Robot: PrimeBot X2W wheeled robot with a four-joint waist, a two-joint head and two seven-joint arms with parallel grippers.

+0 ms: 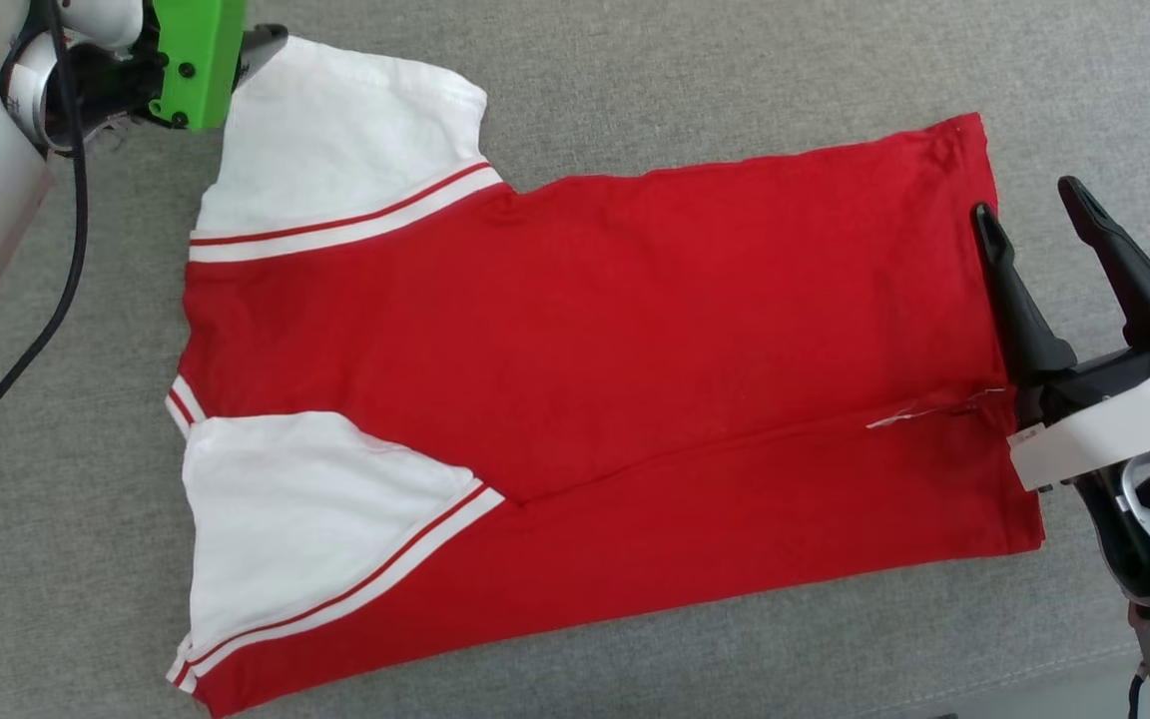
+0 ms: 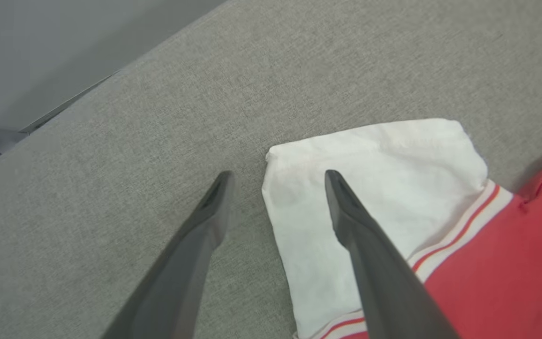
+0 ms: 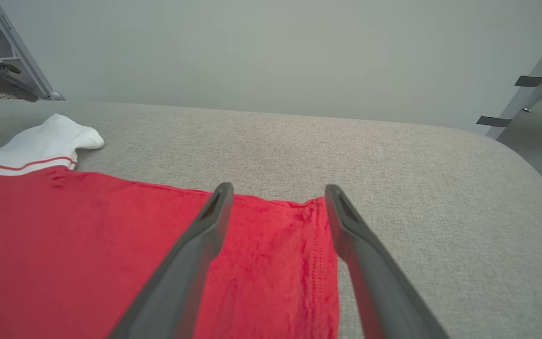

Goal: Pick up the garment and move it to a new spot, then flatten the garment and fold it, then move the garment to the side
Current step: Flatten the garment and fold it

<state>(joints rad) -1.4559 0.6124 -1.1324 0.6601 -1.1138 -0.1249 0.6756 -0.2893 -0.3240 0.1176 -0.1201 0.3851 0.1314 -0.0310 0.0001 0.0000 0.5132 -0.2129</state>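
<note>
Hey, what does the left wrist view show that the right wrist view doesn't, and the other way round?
Left wrist view: the open left gripper straddling the edge of the white sleeve. Right wrist view: the open right gripper above the stitched red hem corner, plus a pale wall and metal frame legs. Shared: the red garment lying on the grey fabric surface, with a white sleeve and its striped trim.
</note>
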